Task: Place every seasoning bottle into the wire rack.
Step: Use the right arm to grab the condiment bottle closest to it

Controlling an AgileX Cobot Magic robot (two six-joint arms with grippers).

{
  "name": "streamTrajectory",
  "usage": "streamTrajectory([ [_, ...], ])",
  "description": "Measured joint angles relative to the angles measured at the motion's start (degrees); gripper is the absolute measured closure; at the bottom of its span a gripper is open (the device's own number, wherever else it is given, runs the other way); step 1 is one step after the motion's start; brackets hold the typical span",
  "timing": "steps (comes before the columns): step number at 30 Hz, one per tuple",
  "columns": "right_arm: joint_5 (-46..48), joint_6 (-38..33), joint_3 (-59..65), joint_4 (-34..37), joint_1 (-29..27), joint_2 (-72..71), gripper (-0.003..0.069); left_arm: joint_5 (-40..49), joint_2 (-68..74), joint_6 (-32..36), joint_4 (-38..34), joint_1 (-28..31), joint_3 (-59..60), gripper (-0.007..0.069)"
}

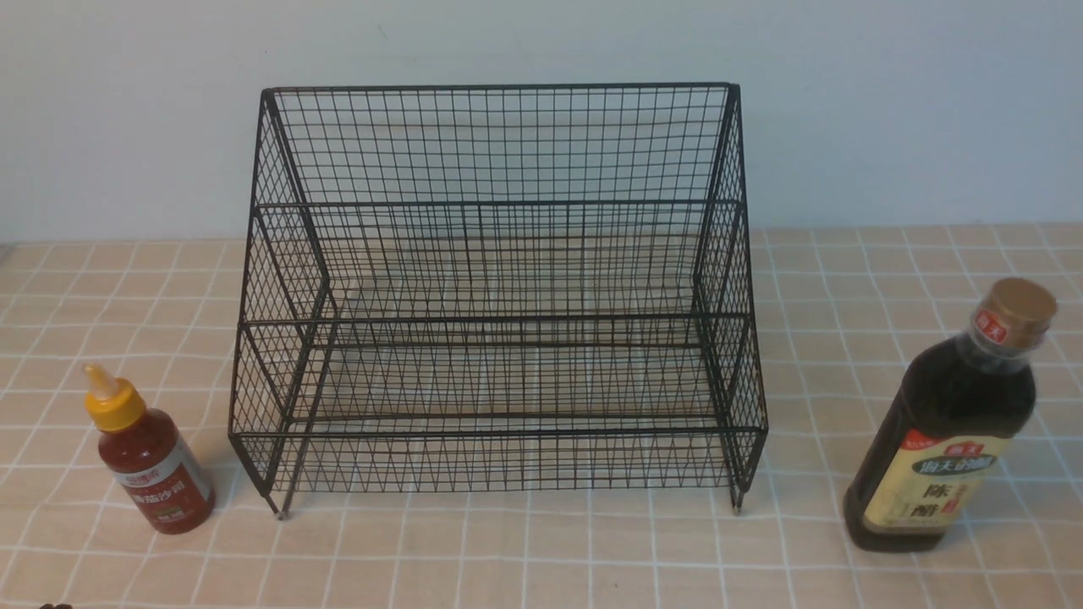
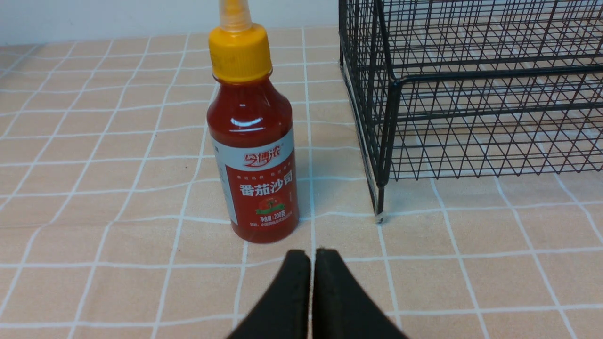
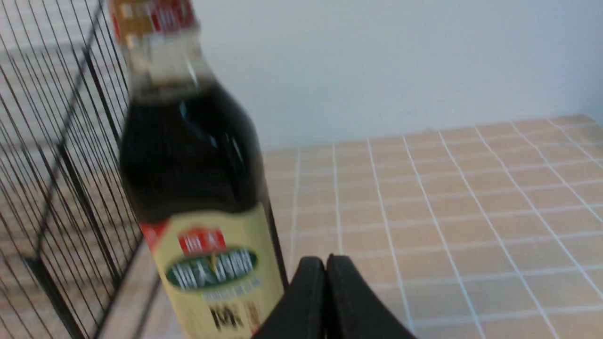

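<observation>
The left fingers (image 2: 294, 287) are seen pressed together and empty, near the upright red sauce bottle (image 2: 254, 155), which stands on the surface (image 1: 541, 550) left of the wire rack (image 1: 499, 296). The right fingers (image 3: 308, 292) are likewise closed and empty near the dark bottle (image 3: 188, 155) right of the rack, which is blurred there and cut off at top and base.

A plain pale wall (image 1: 888, 101) rises behind a table under a peach white-gridded cloth (image 1: 846, 279).
</observation>
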Motion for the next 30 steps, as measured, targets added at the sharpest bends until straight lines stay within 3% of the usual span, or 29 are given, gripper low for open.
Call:
streamTrajectory([
  [6, -9.3, 2.4, 0.0, 10.9, 0.0, 0.0, 0.0669, 0.0, 0.0, 0.0, 0.0, 0.0, 0.0, 0.0631],
  [17, -14.7, 2.2, 0.0, 13.3, 0.0, 0.0, 0.0667, 0.0, 0.0, 0.0, 0.0, 0.0, 0.0, 0.0631],
  [21, -14.9, 2.3, -3.2, 11.7, 0.0, 0.1, 0.0661, 0.0, 0.0, 0.0, 0.0, 0.0, 0.0, 0.0631],
  [24, -14.2, 2.2, -11.4, 5.9, 0.0, 3.9, 0.0635, 0.0, 0.0, 0.0, 0.0, 0.0, 0.0, 0.0631],
  [30, -8.3, 2.0, -23.0, -0.7, 0.0, 20.3, 0.0543, 0.0, 0.0, 0.0, 0.0, 0.0, 0.0, 0.0631],
])
